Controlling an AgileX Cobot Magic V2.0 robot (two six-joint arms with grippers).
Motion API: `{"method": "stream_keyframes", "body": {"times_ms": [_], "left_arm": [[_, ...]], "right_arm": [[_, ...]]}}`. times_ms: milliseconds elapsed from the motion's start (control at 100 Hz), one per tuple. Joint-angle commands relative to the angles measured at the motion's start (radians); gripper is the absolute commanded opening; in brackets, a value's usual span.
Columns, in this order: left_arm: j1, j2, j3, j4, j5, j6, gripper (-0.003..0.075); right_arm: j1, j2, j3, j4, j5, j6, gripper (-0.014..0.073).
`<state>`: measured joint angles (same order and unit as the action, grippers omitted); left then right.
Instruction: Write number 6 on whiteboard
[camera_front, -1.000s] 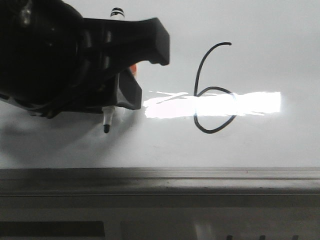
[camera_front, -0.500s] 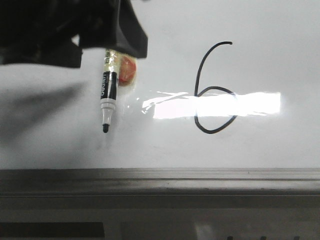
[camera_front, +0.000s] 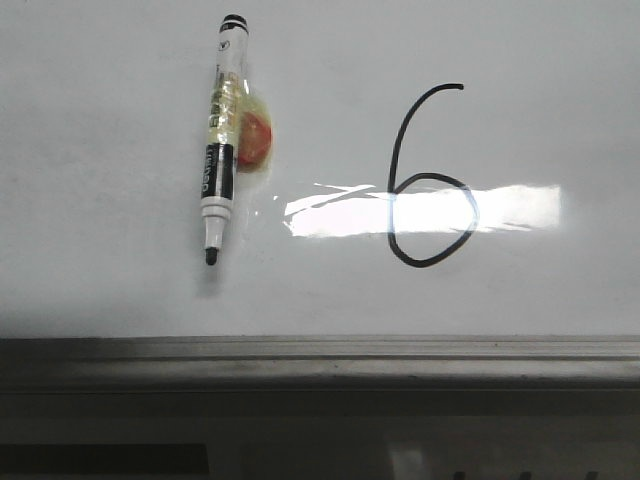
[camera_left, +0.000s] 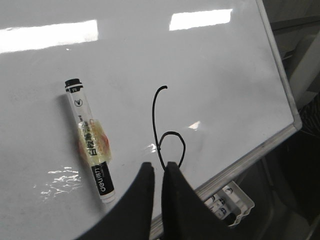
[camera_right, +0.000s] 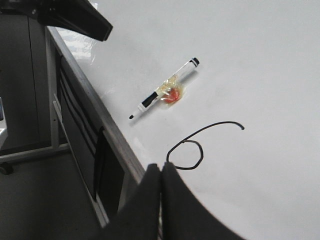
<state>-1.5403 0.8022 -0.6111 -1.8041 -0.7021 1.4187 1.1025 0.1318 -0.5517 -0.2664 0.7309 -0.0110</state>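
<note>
Black ink of the number 6 (camera_front: 430, 180) could smear if either arm sweeps low across it, since it may be wet. It sits on the whiteboard (camera_front: 100, 150) right of the uncapped marker (camera_front: 220, 140) (tape and an orange blob on its barrel): thin line, hooked top, closed round loop. Left pincer (camera_left: 156, 172) and right pincer (camera_right: 161, 172) hover empty, fingers pressed together.

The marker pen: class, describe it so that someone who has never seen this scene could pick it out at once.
Find the whiteboard with its grey rail. To the left of the number 6 lies the marker, uncapped, tip towards the rail. It is the only loose object on the board, with yellowish tape and a red blob around its middle.
</note>
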Motion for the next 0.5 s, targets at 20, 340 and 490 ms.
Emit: {"method": "stream_keyframes", "body": {"times_ms": [20, 340, 490], "left_arm": [[-0.016, -0.042, -0.023, 0.038, 0.027, 0.004, -0.002], [-0.016, -0.053, -0.023, 0.035, 0.047, 0.004, -0.002], [-0.016, -0.053, -0.023, 0.035, 0.047, 0.004, -0.002]], "right_arm": [[0.001, 0.012, -0.021, 0.021, -0.061, 0.0, -0.0064], [0.001, 0.012, -0.021, 0.023, -0.061, 0.0, -0.0064], [0.001, 0.012, -0.021, 0.023, -0.061, 0.0, -0.0064]]}}
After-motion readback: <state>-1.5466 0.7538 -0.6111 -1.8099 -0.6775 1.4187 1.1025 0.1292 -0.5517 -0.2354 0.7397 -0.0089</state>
